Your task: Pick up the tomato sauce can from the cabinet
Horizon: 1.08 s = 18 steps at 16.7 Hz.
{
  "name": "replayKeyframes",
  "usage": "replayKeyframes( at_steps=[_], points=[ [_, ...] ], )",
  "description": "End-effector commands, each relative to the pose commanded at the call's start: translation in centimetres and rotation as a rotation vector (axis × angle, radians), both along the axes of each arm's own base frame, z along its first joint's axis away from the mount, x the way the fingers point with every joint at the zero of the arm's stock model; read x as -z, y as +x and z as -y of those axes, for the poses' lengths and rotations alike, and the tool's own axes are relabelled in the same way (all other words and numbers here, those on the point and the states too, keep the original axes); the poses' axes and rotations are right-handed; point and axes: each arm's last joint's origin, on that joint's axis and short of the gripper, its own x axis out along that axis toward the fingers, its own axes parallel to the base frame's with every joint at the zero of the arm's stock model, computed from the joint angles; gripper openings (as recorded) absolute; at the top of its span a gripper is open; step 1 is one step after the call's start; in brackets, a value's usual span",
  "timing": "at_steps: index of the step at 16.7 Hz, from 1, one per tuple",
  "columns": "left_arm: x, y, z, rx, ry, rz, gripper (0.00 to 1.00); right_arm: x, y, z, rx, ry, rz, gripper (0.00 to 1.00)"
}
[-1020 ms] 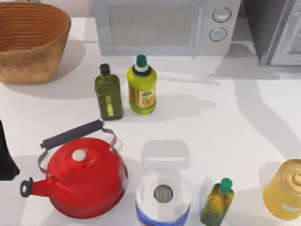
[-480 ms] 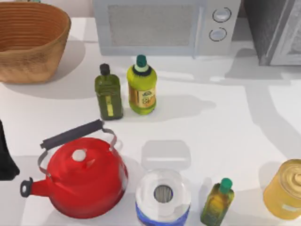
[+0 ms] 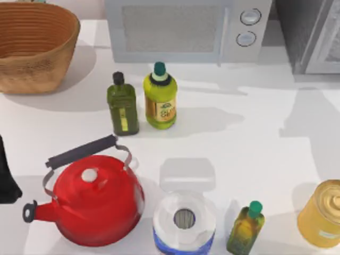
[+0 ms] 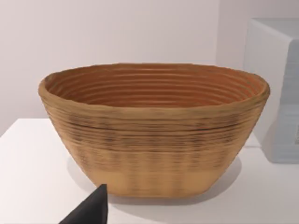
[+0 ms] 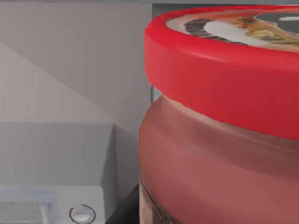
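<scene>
Only the arm's shadow on the right of the surface (image 3: pixel 255 133) had shifted toward the edge; nothing standing there had moved. The tomato sauce can (image 5: pixel 219 140) loomed close in the right wrist view, with the cabinet (image 3: pixel 313 37) wall behind it and the microwave (image 3: pixel 186 29) lower down. We could not tell whether the right tool (image 5: pixel 125 211) gripped it. We judged the can stiff, smooth-sided and fairly heavy, best squeezed across its body under the red rim. The golden can (image 3: pixel 324 212), small bottle (image 3: pixel 245 228) and kettle (image 3: pixel 95 199) stood well clear. The left arm (image 3: pixel 6 178) sat parked at the surface's left edge.
</scene>
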Motion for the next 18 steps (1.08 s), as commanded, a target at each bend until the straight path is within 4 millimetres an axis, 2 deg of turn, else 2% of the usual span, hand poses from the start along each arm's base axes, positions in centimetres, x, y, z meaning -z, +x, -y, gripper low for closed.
replayKeyframes(
  at_steps=[5, 7, 9, 11, 13, 18],
  points=[
    [0.0, 0.0, 0.0, 0.000, 0.000, 0.000, 1.00, 14.4, -0.8, 2.0, -0.002, -0.011, -0.089, 0.00],
    [0.0, 0.0, 0.0, 0.000, 0.000, 0.000, 1.00, 18.6, -1.3, 2.6, -0.005, -0.002, -0.073, 0.00],
    [0.0, 0.0, 0.0, 0.000, 0.000, 0.000, 1.00, 21.7, -1.6, 3.1, -0.007, 0.007, -0.032, 0.00],
    [0.0, 0.0, 0.0, 0.000, 0.000, 0.000, 1.00, 23.7, -1.8, 3.4, -0.009, 0.010, 0.011, 0.00],
    [0.0, 0.0, 0.0, 0.000, 0.000, 0.000, 1.00, 24.7, -1.8, 3.6, -0.010, 0.010, 0.040, 0.00],
    [0.0, 0.0, 0.0, 0.000, 0.000, 0.000, 1.00, 25.0, -1.8, 3.6, -0.012, 0.012, 0.038, 0.00]
  ],
)
